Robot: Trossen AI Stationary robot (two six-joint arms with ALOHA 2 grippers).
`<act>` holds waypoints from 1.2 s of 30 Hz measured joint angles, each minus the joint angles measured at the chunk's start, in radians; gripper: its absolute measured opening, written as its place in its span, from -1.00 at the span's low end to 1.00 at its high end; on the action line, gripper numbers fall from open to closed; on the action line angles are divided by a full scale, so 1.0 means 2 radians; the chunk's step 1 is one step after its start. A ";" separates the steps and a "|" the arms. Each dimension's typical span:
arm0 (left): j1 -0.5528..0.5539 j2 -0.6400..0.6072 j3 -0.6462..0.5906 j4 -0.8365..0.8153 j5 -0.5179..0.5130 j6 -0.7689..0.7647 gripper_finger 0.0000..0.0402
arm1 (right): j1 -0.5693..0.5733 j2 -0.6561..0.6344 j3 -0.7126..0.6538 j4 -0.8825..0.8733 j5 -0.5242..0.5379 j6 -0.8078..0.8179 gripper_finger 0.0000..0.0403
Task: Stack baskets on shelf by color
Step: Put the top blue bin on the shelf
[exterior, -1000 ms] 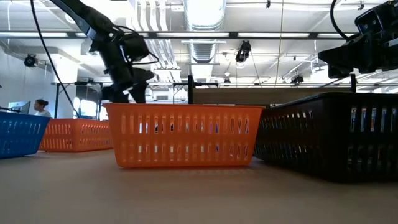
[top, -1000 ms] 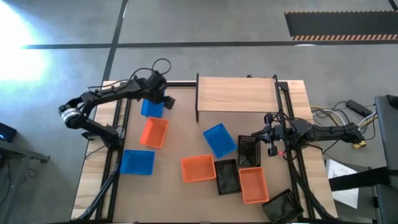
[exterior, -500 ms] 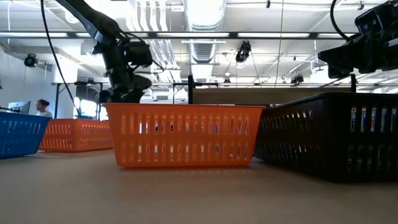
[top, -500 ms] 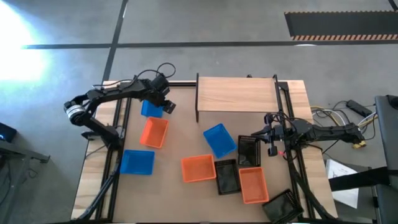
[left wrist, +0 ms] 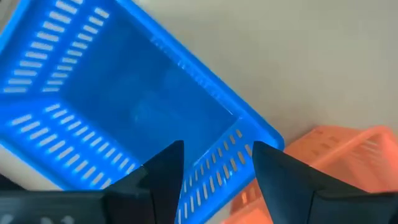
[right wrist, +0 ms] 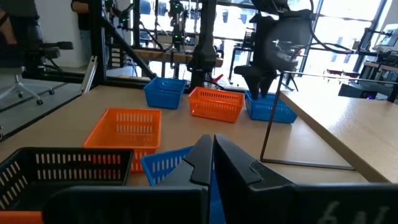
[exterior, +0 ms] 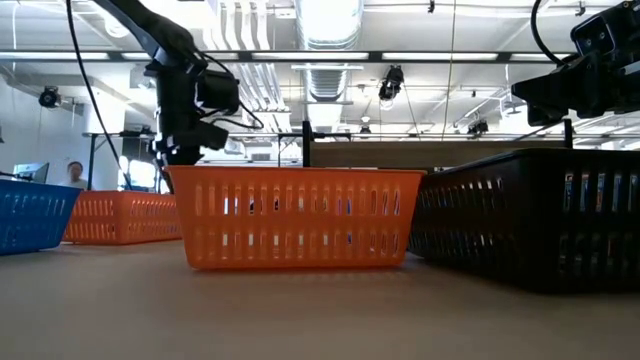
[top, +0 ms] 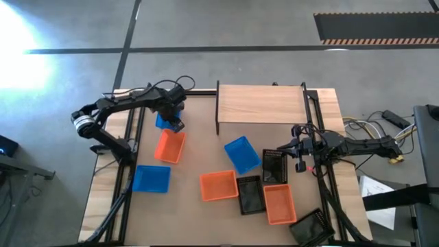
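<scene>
Nine baskets lie on the table. Near my left gripper [top: 173, 124] are a blue basket [top: 164, 119], an orange basket [top: 169, 146] and another blue basket [top: 151, 178]. Toward the right lie a third blue basket [top: 241, 154], two orange ones [top: 218, 185] [top: 279, 204] and three black ones [top: 274, 167] [top: 251, 195] [top: 309, 226]. The left gripper [left wrist: 214, 149] is open above the far blue basket [left wrist: 124, 106], one finger over its inside, one beyond its end wall [left wrist: 230, 155]. My right gripper [right wrist: 212, 146] is shut and waits by the black basket [right wrist: 62, 168]. The shelf [top: 260, 103] carries nothing.
The shelf's thin black legs [right wrist: 273, 130] stand at the table's far side, between the two arms. Baskets crowd the near right part of the table. Bare tabletop [top: 206, 140] shows between the left group of baskets and the shelf. A person [exterior: 72, 175] is far off in the room.
My left gripper has moved from beside the shelf's left end toward the table's near edge, coming over the far blue basket, and has turned about its wrist. No basket has moved.
</scene>
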 joint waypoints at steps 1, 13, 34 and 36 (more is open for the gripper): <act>-0.001 0.000 -0.003 0.000 0.000 0.013 -0.13 | 0.000 0.000 0.000 0.000 0.000 0.000 -0.96; -0.018 -0.010 -0.004 -0.075 -0.048 0.133 -0.13 | 0.000 0.000 0.000 0.000 0.000 0.000 -0.96; -0.049 -0.019 -0.052 0.015 -0.110 0.214 -0.34 | 0.000 0.000 0.000 0.000 0.000 0.000 -0.96; -0.049 -0.019 -0.044 0.016 -0.089 0.214 -0.46 | 0.000 0.000 0.000 0.000 0.000 0.000 -0.96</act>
